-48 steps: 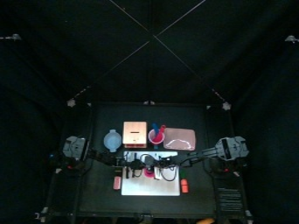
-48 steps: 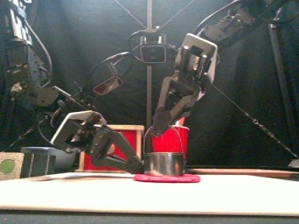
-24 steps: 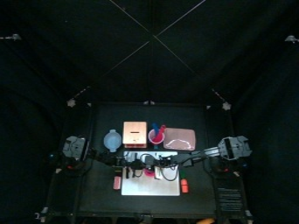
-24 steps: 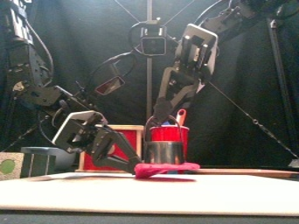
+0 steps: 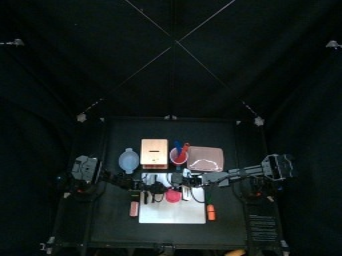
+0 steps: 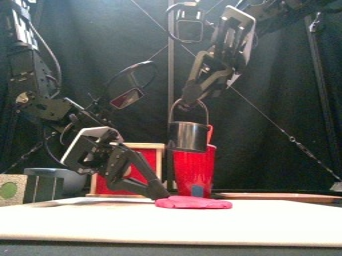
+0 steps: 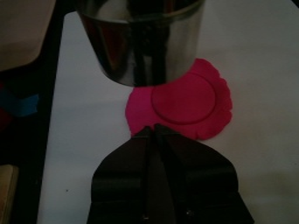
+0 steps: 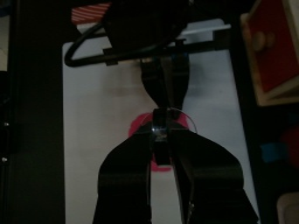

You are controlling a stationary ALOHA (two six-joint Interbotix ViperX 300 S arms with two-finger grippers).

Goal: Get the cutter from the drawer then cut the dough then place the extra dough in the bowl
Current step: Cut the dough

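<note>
Far L, near the back of the table (image 5: 241,150): blue-grey bowl (image 5: 126,160). Just R of it the wooden box (image 5: 152,152), red drawer front facing fwd.

L arm comes in low over the white board (image 7: 82,140). L end effector (image 7: 152,131): jaws pressed together, tips at the near rim of the dough (image 7: 187,101). Can't tell if any dough is nipped between them.

Dough: flat pink disc on the board, abt mid-table. A round cut line shows in its face, w/ an uneven outer rim around it.

Cutter (image 6: 190,135): hangs in the air right above the dough, clear of it, open end down, upright.

R arm reaches in from the R & down from above. R end effector (image 8: 165,129): jaws closed, pinching the cutter's wire handle at its top, so the metal ring dangles below it.

Behind the cutter in front view: red cup (image 6: 194,170), standing upright towards the back of the table. R of the cup: pink tray (image 5: 207,158), flat on the table, well apart from the dough.
</note>
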